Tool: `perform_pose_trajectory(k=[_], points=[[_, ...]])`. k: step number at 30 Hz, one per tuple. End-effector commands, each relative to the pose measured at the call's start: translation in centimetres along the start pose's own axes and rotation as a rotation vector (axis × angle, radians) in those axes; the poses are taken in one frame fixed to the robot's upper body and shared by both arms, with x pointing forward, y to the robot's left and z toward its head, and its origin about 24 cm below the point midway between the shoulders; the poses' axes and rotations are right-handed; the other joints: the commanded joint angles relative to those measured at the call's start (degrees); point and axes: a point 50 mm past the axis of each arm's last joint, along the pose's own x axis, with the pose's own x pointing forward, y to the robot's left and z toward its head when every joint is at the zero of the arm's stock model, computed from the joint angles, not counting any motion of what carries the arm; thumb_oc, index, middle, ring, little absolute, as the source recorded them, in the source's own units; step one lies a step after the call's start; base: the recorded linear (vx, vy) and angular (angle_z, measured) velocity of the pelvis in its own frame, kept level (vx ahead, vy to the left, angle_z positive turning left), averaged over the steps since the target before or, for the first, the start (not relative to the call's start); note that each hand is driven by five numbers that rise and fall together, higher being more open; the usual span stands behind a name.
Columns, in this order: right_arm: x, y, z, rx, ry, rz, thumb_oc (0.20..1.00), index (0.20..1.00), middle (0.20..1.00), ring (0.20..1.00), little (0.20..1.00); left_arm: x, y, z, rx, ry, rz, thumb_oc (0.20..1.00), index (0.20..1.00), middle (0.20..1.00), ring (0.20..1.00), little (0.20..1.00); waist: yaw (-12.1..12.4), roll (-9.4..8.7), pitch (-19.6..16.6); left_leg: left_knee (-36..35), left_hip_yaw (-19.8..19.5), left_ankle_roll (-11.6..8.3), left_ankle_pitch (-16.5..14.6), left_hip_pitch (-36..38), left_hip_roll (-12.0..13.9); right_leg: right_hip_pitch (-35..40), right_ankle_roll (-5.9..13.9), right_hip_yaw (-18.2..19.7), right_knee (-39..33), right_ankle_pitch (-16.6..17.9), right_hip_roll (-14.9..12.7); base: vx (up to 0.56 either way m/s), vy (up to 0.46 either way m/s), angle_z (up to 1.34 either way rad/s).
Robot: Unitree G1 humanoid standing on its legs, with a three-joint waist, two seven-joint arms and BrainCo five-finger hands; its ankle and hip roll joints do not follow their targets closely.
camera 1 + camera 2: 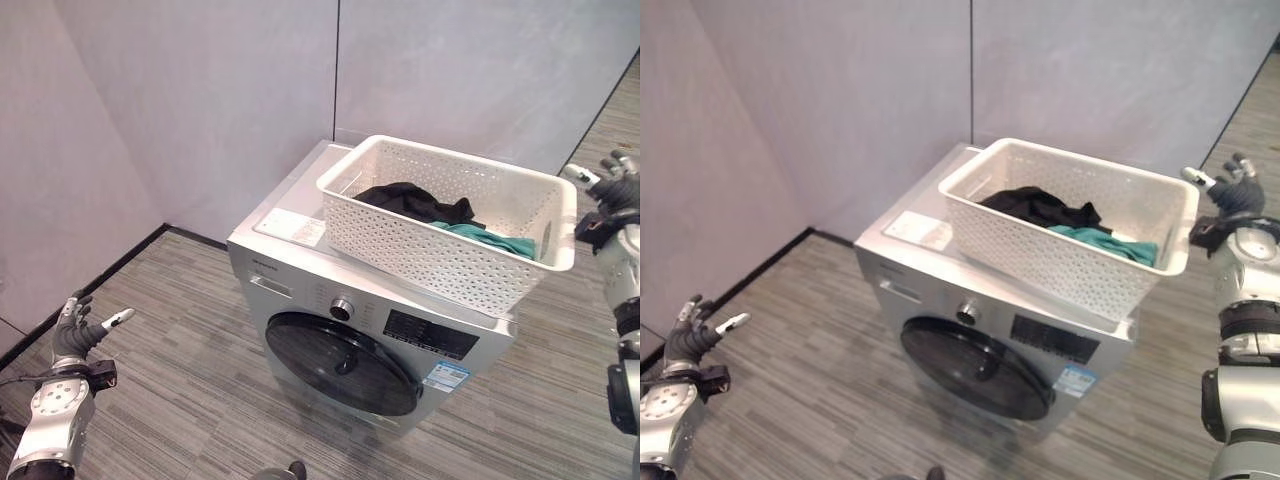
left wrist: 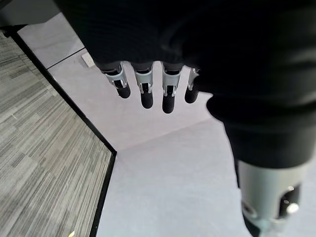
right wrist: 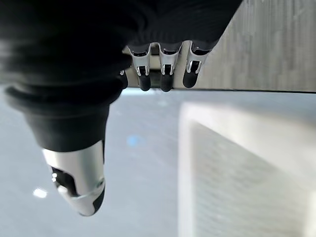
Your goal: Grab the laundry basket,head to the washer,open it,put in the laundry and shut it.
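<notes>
- Left eye view: one white perforated laundry basket point(image 1: 450, 228) sits on top of one silver front-loading washer point(image 1: 300, 262), turned at an angle to it so that one corner sits near the washer's front edge.
- Inside the basket lie two pieces of laundry: a black garment point(image 1: 415, 203) and, just beside it, a teal garment point(image 1: 490, 240).
- The washer's round dark door point(image 1: 340, 362) is closed; one knob point(image 1: 342, 308) and one dark display panel point(image 1: 430, 335) sit above it.
- The washer stands in a corner of pale grey walls point(image 1: 200, 100) on a grey striped floor point(image 1: 180, 370).
- The left hand point(image 1: 82, 332) hangs low at the view's left, well apart from the washer, fingers spread and holding nothing.
- The right hand point(image 1: 608, 190) is raised near the basket's far right end, apart from its rim, fingers spread and empty.
- Right eye view: the same scene, with one basket on one washer and both hands clear of them.
- Left wrist view: the left hand's fingers point(image 2: 143, 91) reach out straight and relaxed, with wall and floor beyond them.
- Right wrist view: the right hand's fingers point(image 3: 165, 74) are straight and hold nothing; the pale side of the basket point(image 3: 247, 168) shows beyond them.
</notes>
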Motion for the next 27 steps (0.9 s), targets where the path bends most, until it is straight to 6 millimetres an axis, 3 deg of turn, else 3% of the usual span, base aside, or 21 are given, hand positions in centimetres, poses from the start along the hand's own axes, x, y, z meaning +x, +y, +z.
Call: perform_pose_trajectory(k=[1,4,6,7,9,10,11,14,17,19,20,21,22,24,27], points=[[0.0,-0.5,7.9,0.061,-0.341,0.007,1.0,1.0,1.0,1.0,1.0,0.6,1.2,2.1,-0.006,-0.127,0.075,1.0,1.0,1.0,1.0,1.0,1.24,-1.12,0.21,3.21,-1.64,-1.71,-10.09,0.61,2.34,1.28,2.89,-3.4,0.33,2.47,-4.53,0.04,-0.028,-0.05],[-0.8,-0.1,8.1,0.085,-0.395,0.017,1.0,1.0,1.0,1.0,1.0,-0.4,1.7,-0.1,-0.018,-0.055,0.109,1.0,1.0,1.0,1.0,1.0,0.32,-0.82,0.01,3.07,-1.47,-1.73,-10.08,0.95,2.31,1.32,2.77,-3.33,0.41,2.38,-4.59,-0.05,0.008,-0.03],[-1.9,0.5,6.4,0.077,-0.399,0.036,1.0,1.0,1.0,1.0,1.0,-1.3,1.8,-2.1,-0.05,0.009,0.138,1.0,1.0,1.0,1.0,1.0,-0.72,-0.41,0.15,3.01,-1.32,-1.63,-10.11,1.2,2.32,1.26,2.59,-2.93,0.49,2.3,-4.51,-0.01,-0.002,-0.04],[-2.1,0.4,6.2,0.077,-0.396,0.032,1.0,1.0,1.0,1.0,1.0,-1.3,1.9,-2.1,-0.046,0.009,0.137,1.0,1.0,1.0,1.0,1.0,-0.63,-0.55,0.03,2.99,-1.34,-1.64,-10.11,1.22,2.34,1.3,2.59,-2.96,0.48,2.3,-4.49,0.0,0.0,0.0],[-5.0,-0.8,1.5,0.068,-0.342,-0.012,1.0,1.0,1.0,1.0,1.0,-2.9,2.1,-5.3,-0.084,0.123,0.185,1.0,1.0,1.0,1.0,1.0,-2.46,0.31,0.78,2.94,-1.42,-1.41,-10.05,1.39,2.45,1.06,2.18,-2.18,0.78,1.76,-4.25,0.0,0.0,0.0],[-5.2,-0.9,1.3,0.067,-0.338,-0.017,1.0,1.0,1.0,1.0,1.0,-2.9,2.2,-5.3,-0.079,0.122,0.182,1.0,1.0,1.0,1.0,1.0,-2.31,0.16,0.65,2.93,-1.47,-1.42,-10.05,1.42,2.47,1.11,2.18,-2.24,0.81,1.71,-4.23,-0.04,-0.035,-0.01],[-7.4,-2.5,-1.3,0.091,-0.295,-0.075,1.0,1.0,1.0,1.0,1.0,-4.0,2.0,-7.1,-0.089,0.193,0.194,1.0,1.0,1.0,1.0,1.0,-3.31,0.32,1.11,3.0,-1.83,-1.38,-9.89,1.2,2.63,0.87,1.86,-1.77,1.23,0.97,-4.03,-0.04,-0.046,0.0],[-11.8,-4.9,-6.0,0.095,-0.175,-0.178,1.0,1.0,1.0,1.0,1.0,-6.4,1.7,-11.0,-0.087,0.36,0.216,1.0,1.0,1.0,1.0,1.0,-5.96,0.73,1.86,3.17,-2.23,-1.51,-9.52,0.57,3.19,0.09,1.14,-0.37,1.91,-0.38,-3.48,-0.06,-0.061,0.04],[-17.3,-8.5,-12.1,0.007,0.093,-0.323,1.0,1.0,1.0,1.0,1.0,-9.6,1.4,-14.9,-0.059,0.549,0.211,1.0,1.0,1.0,1.0,1.0,-8.4,0.73,1.8,3.23,-2.32,-1.93,-8.93,0.11,4.23,-0.79,0.24,1.48,2.18,-2.34,-2.31,-0.06,-0.091,0.0],[-20.3,-9.6,-15.1,-0.046,0.257,-0.356,1.0,1.0,1.0,1.0,1.0,-11.4,0.9,-16.8,-0.062,0.646,0.202,1.0,1.0,1.0,1.0,1.0,-9.57,0.78,1.71,2.96,-1.88,-2.39,-8.42,0.13,4.97,-1.18,-0.42,2.52,2.01,-3.78,-1.31,-0.05,-0.082,-0.01],[-20.4,-9.6,-15.1,-0.046,0.258,-0.357,1.0,1.0,1.0,1.0,1.0,-11.4,0.9,-16.8,-0.061,0.646,0.201,1.0,1.0,1.0,1.0,1.0,-9.49,0.79,1.62,2.92,-1.85,-2.43,-8.4,0.12,5.04,-1.27,-0.47,2.57,2.06,-3.84,-1.25,-0.09,-0.126,-0.06],[-23.0,-9.5,-18.4,-0.112,0.452,-0.313,1.0,1.0,1.0,1.0,1.0,-13.2,0.2,-18.6,-0.066,0.754,0.185,1.0,1.0,1.0,1.0,1.0,-10.36,0.63,1.89,2.77,-1.56,-3.04,-7.51,-0.04,6.04,-1.58,-1.2,3.4,1.9,-5.01,-0.06,-0.09,-0.132,-0.14],[-24.0,-9.2,-19.6,-0.119,0.517,-0.289,1.0,1.0,1.0,1.0,1.0,-13.8,-0.1,-19.1,-0.074,0.79,0.187,1.0,1.0,1.0,1.0,1.0,-10.62,0.55,2.0,2.74,-1.52,-3.27,-7.22,-0.09,6.44,-1.64,-1.56,3.73,1.94,-5.39,0.38,-0.13,-0.188,-0.24],[-25.8,-6.5,-23.1,-0.156,0.699,-0.144,1.0,1.0,1.0,1.0,1.0,-14.7,-1.6,-20.2,-0.097,0.877,0.159,1.0,1.0,1.0,1.0,1.0,-10.73,0.36,2.35,2.52,-1.56,-3.93,-6.0,-0.28,7.67,-1.72,-2.47,4.18,2.14,-6.31,1.74,-0.09,-0.137,-0.3],[-27.3,-1.8,-25.5,-0.205,0.825,0.128,1.0,1.0,1.0,1.0,1.0,-14.7,-4.0,-20.4,-0.069,0.906,0.074,1.0,1.0,1.0,1.0,1.0,-10.17,0.47,2.76,2.33,-2.01,-4.49,-4.99,-0.49,8.93,-1.47,-3.36,3.91,2.09,-7.2,3.08,-0.06,-0.109,-0.11]])
